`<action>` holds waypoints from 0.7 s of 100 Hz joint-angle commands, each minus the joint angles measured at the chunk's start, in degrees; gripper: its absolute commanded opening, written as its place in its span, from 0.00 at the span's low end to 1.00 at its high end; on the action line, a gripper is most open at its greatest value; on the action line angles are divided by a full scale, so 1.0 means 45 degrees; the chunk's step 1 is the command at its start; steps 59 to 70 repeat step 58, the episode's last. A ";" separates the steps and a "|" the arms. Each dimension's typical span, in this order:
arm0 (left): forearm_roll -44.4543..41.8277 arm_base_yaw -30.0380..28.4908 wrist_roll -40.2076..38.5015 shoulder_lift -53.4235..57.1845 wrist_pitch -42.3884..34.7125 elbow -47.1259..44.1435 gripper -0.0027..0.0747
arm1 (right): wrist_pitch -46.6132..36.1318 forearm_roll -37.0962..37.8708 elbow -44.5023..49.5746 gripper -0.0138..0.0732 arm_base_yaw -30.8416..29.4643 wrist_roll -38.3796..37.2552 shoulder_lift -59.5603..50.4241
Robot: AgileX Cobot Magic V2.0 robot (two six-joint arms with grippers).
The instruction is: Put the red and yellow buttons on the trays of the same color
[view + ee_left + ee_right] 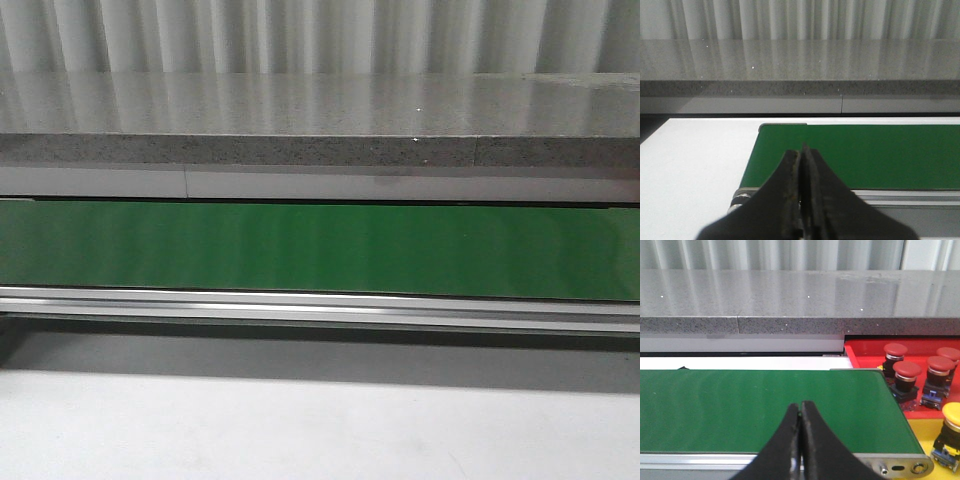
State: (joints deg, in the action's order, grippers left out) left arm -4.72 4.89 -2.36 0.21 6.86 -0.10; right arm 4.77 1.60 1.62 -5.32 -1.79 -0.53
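Four red buttons (907,371) already sit in the red tray (865,352), one yellow button (953,415) in the yellow tray (922,432); belt (320,250) bare, both grippers, left gripper (801,152) and right gripper (800,407), closed empty.

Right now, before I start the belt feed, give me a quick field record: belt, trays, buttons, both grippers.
belt: green conveyor belt, nothing on it in any view
red tray: past the belt's end, holds four red buttons
yellow tray: next to the red tray, holds one yellow button
left gripper: shut, empty, above the belt's other end
right gripper: shut, empty, above the belt near the trays
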 commanded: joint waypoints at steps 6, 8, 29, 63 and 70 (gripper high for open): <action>0.0040 0.0090 0.0014 0.0452 -0.1525 -0.0572 0.01 | -0.0925 -0.0009 -0.0258 0.08 -0.0025 0.0167 -0.0133; 0.0040 0.0120 0.0014 0.0452 -0.1446 -0.0572 0.01 | -0.0904 -0.0009 -0.0258 0.08 -0.0025 0.0167 -0.0133; 0.0040 0.0126 0.0014 0.0452 -0.1525 -0.0550 0.01 | -0.0915 -0.0009 -0.0258 0.08 -0.0025 0.0167 -0.0133; 0.0040 0.0126 0.0014 0.0452 -0.1525 -0.0550 0.01 | -0.0915 -0.0009 -0.0258 0.08 -0.0025 0.0167 -0.0133; 0.0040 0.0126 0.0014 0.0452 -0.1525 -0.0550 0.01 | -0.0915 -0.0009 -0.0258 0.08 -0.0025 0.0167 -0.0133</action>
